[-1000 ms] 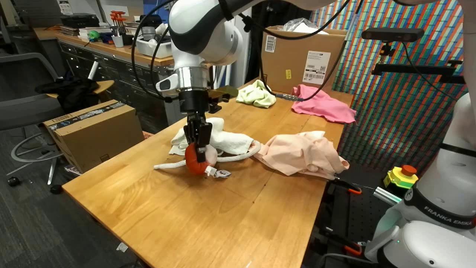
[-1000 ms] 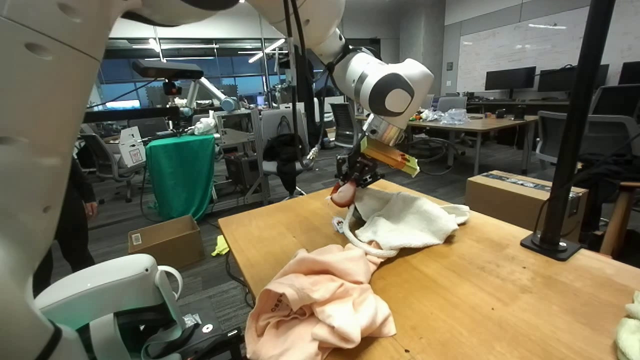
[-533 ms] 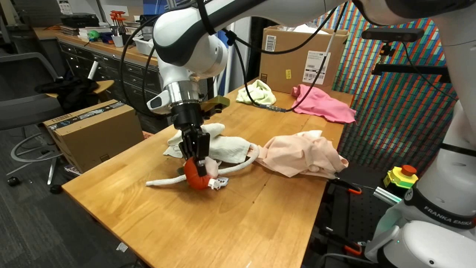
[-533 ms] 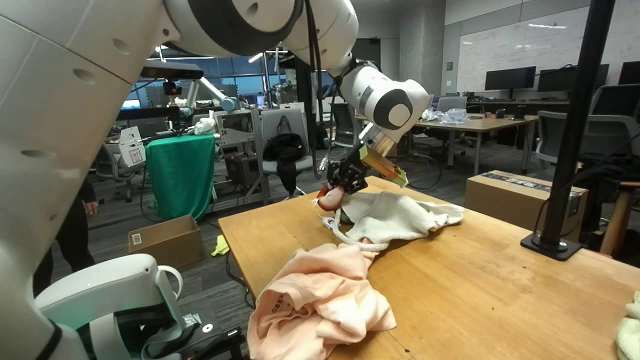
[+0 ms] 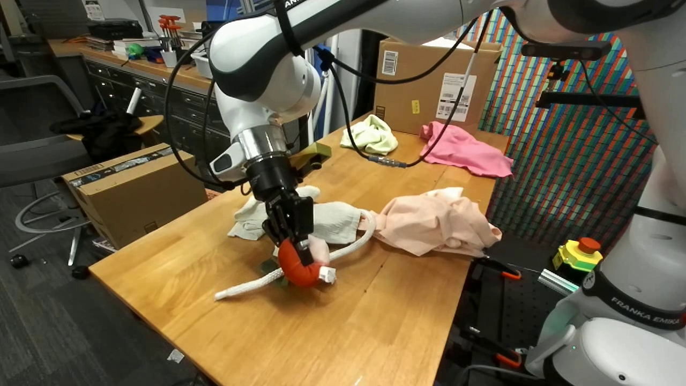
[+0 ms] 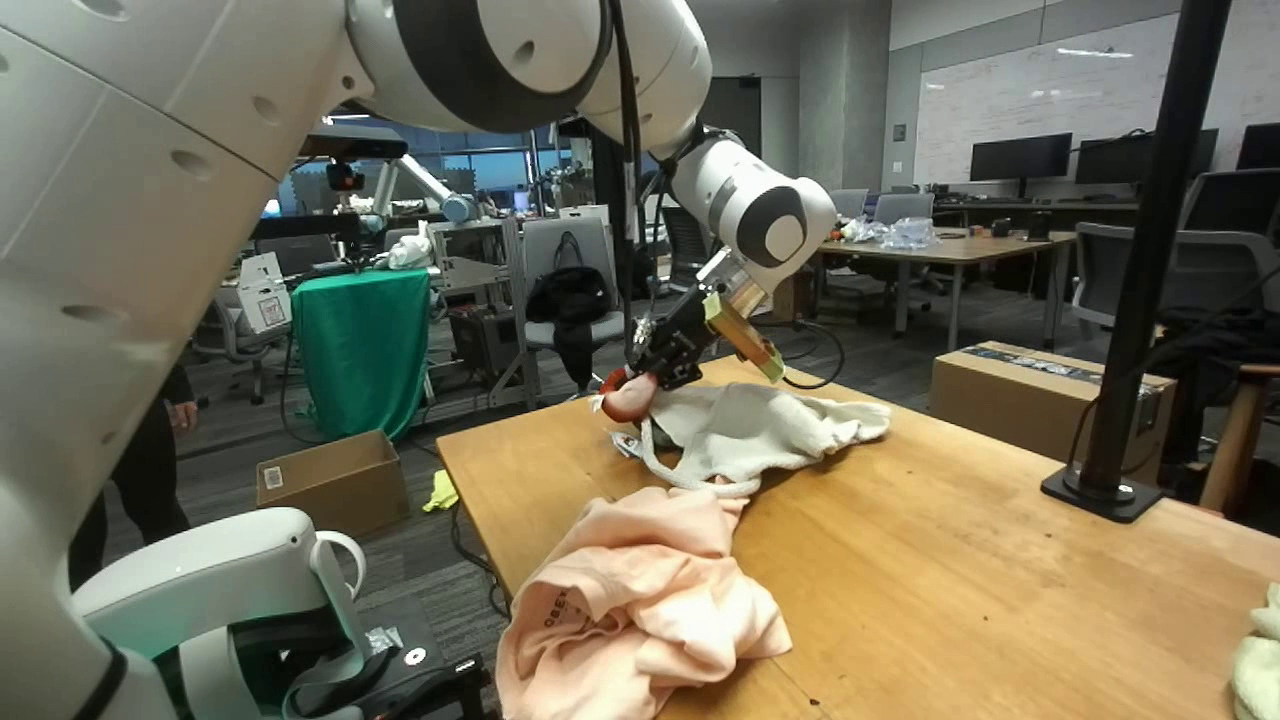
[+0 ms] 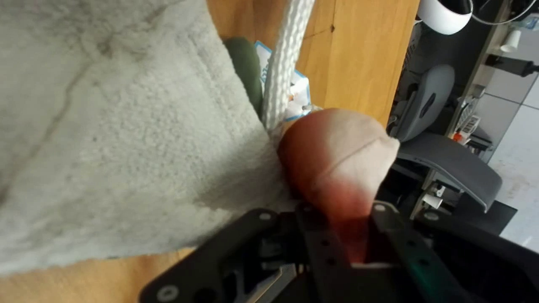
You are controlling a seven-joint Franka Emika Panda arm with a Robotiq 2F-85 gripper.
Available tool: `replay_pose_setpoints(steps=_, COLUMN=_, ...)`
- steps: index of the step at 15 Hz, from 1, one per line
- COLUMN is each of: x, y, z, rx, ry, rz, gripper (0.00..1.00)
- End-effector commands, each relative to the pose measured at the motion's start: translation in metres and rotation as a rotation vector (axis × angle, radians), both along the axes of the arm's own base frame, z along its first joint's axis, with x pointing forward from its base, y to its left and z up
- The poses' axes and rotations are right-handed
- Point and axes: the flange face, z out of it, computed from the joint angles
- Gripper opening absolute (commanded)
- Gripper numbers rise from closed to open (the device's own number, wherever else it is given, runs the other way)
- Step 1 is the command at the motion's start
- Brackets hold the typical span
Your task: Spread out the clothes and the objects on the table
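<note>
My gripper (image 5: 301, 247) is shut on the red ball (image 5: 293, 267), which has a pale side and a small white tag. In the wrist view the ball (image 7: 332, 155) bulges out between the fingers (image 7: 313, 235). Beside it lies the white cloth (image 7: 147, 147); whether it is also pinched cannot be seen. The white rope (image 5: 244, 289) runs behind the ball to the peach cloth (image 5: 434, 228). A dark green piece (image 7: 246, 67) peeks out under the white cloth. Yellow-green cloth (image 5: 370, 135) and pink cloth (image 5: 466, 154) lie at the far end of the table (image 5: 321, 332).
A large cardboard box (image 5: 423, 102) stands behind the yellow-green and pink cloths. A black post (image 6: 1130, 300) is fixed to the table edge. The arm's cable (image 5: 343, 107) loops down over the tabletop. On the floor sits another box (image 5: 139, 195).
My gripper has travelled with the ball toward the near end of the table and tilted. The rope and white cloth have shifted along with it. The dark green piece shows more.
</note>
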Motion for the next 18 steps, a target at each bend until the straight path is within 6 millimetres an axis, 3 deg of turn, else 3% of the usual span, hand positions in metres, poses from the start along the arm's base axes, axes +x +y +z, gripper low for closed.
replay_pose_setpoints(steps=1, x=-0.004, y=0.012, z=0.008, rx=0.016, ry=0.018, rz=0.049, gripper=0.08)
replay_pose_setpoints(steps=2, x=-0.005, y=0.014, z=0.008, rx=0.013, ry=0.022, rz=0.052, gripper=0.11)
replay_pose_setpoints(steps=3, x=-0.004, y=0.015, z=0.008, rx=0.011, ry=0.02, rz=0.051, gripper=0.43)
replay_pose_setpoints(steps=5, x=-0.003, y=0.016, z=0.009, rx=0.007, ry=0.011, rz=0.052, gripper=0.48)
replay_pose_setpoints(steps=11, x=0.001, y=0.012, z=0.015, rx=-0.037, ry=-0.018, rz=0.049, gripper=0.96)
replay_pose_setpoints(steps=18, x=0.015, y=-0.006, z=0.029, rx=-0.171, ry=-0.126, rz=0.023, gripper=1.0)
